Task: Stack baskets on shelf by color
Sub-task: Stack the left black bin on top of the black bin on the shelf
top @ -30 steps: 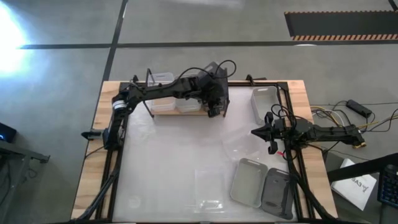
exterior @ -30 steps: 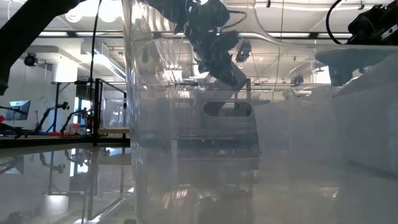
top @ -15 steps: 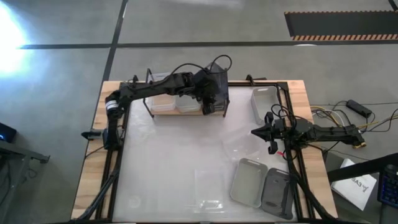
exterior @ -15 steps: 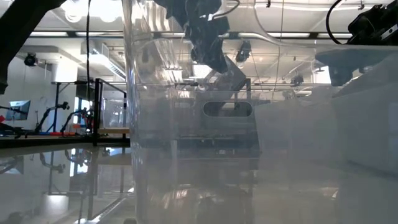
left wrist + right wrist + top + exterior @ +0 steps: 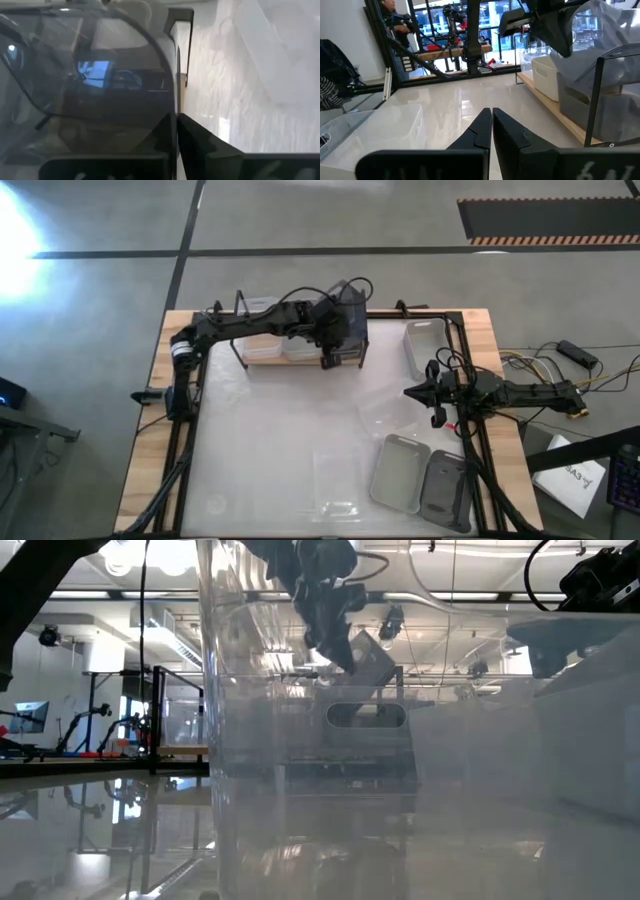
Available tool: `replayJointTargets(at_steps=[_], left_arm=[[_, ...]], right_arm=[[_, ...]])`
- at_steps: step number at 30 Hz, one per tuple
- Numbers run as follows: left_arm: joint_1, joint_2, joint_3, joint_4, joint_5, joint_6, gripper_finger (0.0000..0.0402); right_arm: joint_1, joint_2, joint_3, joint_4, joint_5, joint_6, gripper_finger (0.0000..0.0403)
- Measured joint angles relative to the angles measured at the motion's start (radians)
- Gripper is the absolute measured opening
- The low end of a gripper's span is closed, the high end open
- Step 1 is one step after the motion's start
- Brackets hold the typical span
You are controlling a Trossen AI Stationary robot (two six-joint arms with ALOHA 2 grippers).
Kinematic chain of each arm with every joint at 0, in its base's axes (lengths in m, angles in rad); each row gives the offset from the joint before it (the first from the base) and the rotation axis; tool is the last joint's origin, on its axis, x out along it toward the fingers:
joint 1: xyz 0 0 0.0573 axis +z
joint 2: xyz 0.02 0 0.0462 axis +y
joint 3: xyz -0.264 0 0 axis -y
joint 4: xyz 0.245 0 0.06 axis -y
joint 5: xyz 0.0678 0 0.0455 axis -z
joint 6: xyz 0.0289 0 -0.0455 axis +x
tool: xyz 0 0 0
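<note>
Over the right end of the shelf [image 5: 300, 360], the left gripper [image 5: 333, 350] has its jaws shut on the rim of a dark grey basket [image 5: 350, 330] held tilted just above its spot, while the right gripper [image 5: 412, 393], jaws closed on nothing, waits well apart.

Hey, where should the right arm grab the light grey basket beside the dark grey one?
Likely the short end wall facing the right gripper, taken from straight above: the light grey basket lies open side up, so one finger fits inside the rim, one outside. The dark grey basket crowds one long side.
</note>
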Motion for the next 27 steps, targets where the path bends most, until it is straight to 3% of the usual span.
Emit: replayJointTargets(at_steps=[8,16,21,27], left_arm=[[0.000,0.000,0.000,-0.068,-0.005,-0.020,0.0000],[0.000,0.000,0.000,-0.076,-0.099,-0.056,0.0000],[0.001,0.000,-0.001,-0.050,-0.105,-0.053,0.0002],[0.001,0.000,-0.001,-0.052,-0.101,-0.048,0.0044]], right_arm=[[0.000,0.000,0.000,0.000,0.000,0.000,0.0009],[0.000,0.000,0.000,0.000,0.000,0.000,0.0009],[0.000,0.000,0.000,0.000,0.000,0.000,0.0009],[0.000,0.000,0.000,0.000,0.000,0.000,0.0009]])
